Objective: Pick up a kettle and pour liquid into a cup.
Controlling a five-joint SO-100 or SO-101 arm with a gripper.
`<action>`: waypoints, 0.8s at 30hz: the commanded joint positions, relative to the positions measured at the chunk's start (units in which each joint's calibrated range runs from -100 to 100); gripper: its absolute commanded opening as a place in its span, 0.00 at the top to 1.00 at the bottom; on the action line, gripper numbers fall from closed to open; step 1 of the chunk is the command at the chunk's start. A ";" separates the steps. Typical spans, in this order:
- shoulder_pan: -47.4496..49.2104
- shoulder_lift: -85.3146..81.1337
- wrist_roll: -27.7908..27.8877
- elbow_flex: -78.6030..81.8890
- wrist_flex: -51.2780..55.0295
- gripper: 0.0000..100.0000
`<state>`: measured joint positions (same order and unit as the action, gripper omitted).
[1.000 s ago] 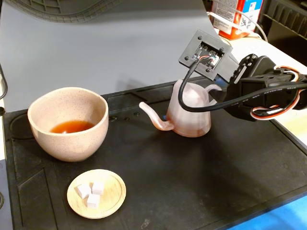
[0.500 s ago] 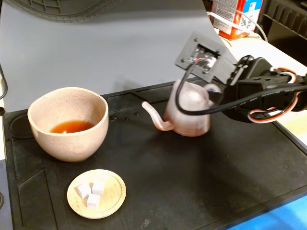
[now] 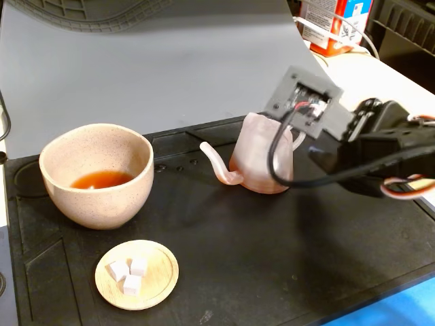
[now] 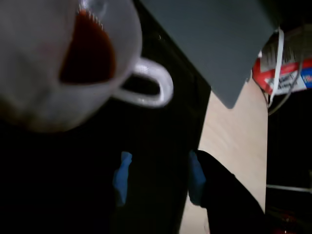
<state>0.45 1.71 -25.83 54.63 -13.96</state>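
Standing on the black mat, the kettle (image 3: 259, 163) pointed its spout toward the cup (image 3: 96, 174) holding liquid (image 3: 101, 179), tool (image 4: 158, 178) spread open, empty, just behind the kettle's loop handle (image 4: 147, 83).

Arm reaching in from right in fixed view, end effector (image 4: 158, 178) parted, empty

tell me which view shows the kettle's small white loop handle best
The wrist view: the translucent pinkish-white ribbed plastic kettle's small white loop handle is close and unobstructed. In the fixed view the arm and cable mostly hide it.
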 commanded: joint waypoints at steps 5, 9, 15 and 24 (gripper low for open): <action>0.04 -29.53 -10.52 20.42 -1.13 0.99; -0.49 -52.65 -23.06 36.03 -0.52 0.99; -0.72 -66.99 -28.20 44.65 -0.35 0.99; -0.34 -87.98 -31.25 45.28 28.18 0.99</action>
<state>-0.30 -79.20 -56.94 99.71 2.32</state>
